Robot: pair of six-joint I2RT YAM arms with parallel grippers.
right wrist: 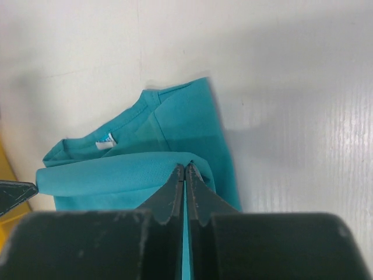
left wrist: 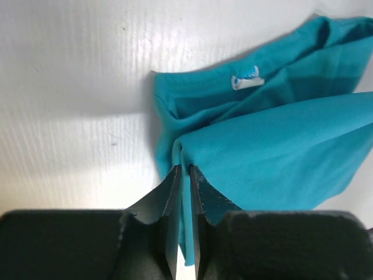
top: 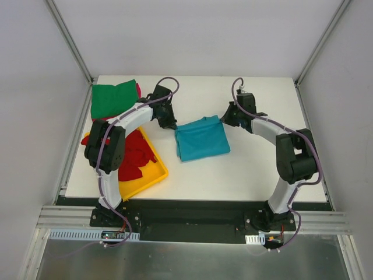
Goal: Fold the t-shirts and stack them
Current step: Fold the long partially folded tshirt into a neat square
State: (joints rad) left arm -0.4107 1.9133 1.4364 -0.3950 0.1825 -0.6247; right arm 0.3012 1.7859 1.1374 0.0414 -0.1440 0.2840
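Observation:
A teal-blue t-shirt (top: 201,138) lies partly folded at the table's middle. My left gripper (top: 169,125) is shut on its far left corner; the wrist view shows cloth pinched between the jaws (left wrist: 184,170). My right gripper (top: 226,121) is shut on its far right corner, cloth between the jaws (right wrist: 185,168). Both hold a fold of the shirt over its collar, whose white label (left wrist: 247,82) shows. A folded green t-shirt (top: 114,100) lies at the far left over a magenta-pink one (top: 139,88). Red t-shirts (top: 134,155) lie crumpled in the yellow tray.
The yellow tray (top: 152,178) sits at the left front, partly under the left arm. White enclosure walls and metal posts ring the table. A corner of the tray (right wrist: 4,169) and the left gripper's tip (right wrist: 14,192) show in the right wrist view.

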